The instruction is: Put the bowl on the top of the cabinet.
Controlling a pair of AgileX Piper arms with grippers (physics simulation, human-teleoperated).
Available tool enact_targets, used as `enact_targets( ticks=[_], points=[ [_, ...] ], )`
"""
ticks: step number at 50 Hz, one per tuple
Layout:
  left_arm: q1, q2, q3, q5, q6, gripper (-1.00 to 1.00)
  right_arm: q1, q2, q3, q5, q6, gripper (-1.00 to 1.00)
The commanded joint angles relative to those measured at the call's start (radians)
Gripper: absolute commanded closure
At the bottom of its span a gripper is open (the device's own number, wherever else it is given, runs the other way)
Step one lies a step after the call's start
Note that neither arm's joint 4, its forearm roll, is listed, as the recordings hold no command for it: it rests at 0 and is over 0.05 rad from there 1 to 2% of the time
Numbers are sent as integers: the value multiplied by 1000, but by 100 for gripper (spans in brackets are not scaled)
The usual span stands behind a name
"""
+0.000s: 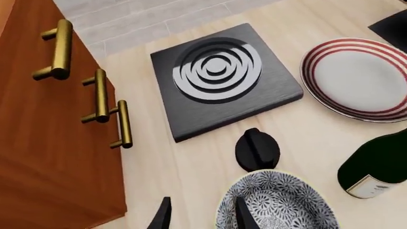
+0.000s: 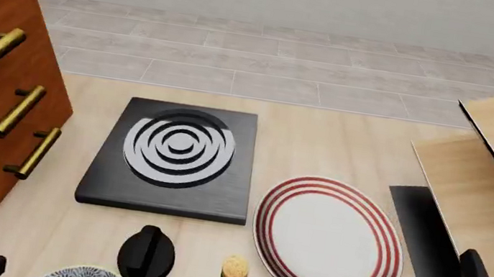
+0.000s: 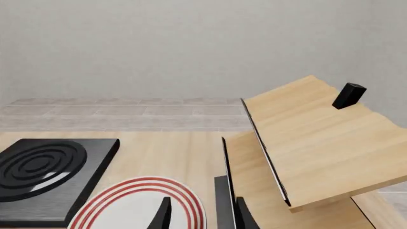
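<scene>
1. Tipping is the main risk I see: the left gripper (image 1: 202, 215) is still off to the cabinet side of the bowl (image 1: 279, 202), both fingers clear of its rim, but a lift by the rim would hang the bowl from one edge and let it swing or slip out.
2. Snagging comes next. A black knob-like lid (image 1: 257, 149) lies on the desk (image 1: 190, 162) just beyond the bowl, and a dark green bottle (image 1: 376, 167) stands close on the side away from the cabinet (image 1: 45, 143); a careless sweep could knock either.
3. Clearance matters too: the cabinet rises tall on the outer side of the left jaws, its brass handles (image 1: 102, 95) jutting toward the route, so a low carry could clip them or strike the front instead of reaching the top.
4. Left arm pose: low at the near edge of the desk, fingers aimed forward and down. Jaws are parted wide and empty, not around the rim.
5. Right arm pose: the right gripper (image 3: 202, 214) hovers near the red-ringed plate (image 3: 127, 205) and pale wooden panels (image 3: 311, 143), jaws parted and holding nothing, well apart from the bowl.
</scene>
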Motion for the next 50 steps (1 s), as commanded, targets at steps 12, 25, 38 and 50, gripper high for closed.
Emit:
enact_targets(
  ticks=[12, 25, 38, 50],
  points=[
    [-98, 36, -32, 82, -46, -100, 0, 0, 0, 0, 0, -100],
    [-145, 66, -21, 97, -114, -100, 0, 0, 0, 0, 0, -100],
    [-125, 87, 34, 57, -119, -100, 0, 0, 0, 0, 0, -100],
    [-135, 75, 72, 53, -105, -100, 0, 0, 0, 0, 0, -100]
  ],
)
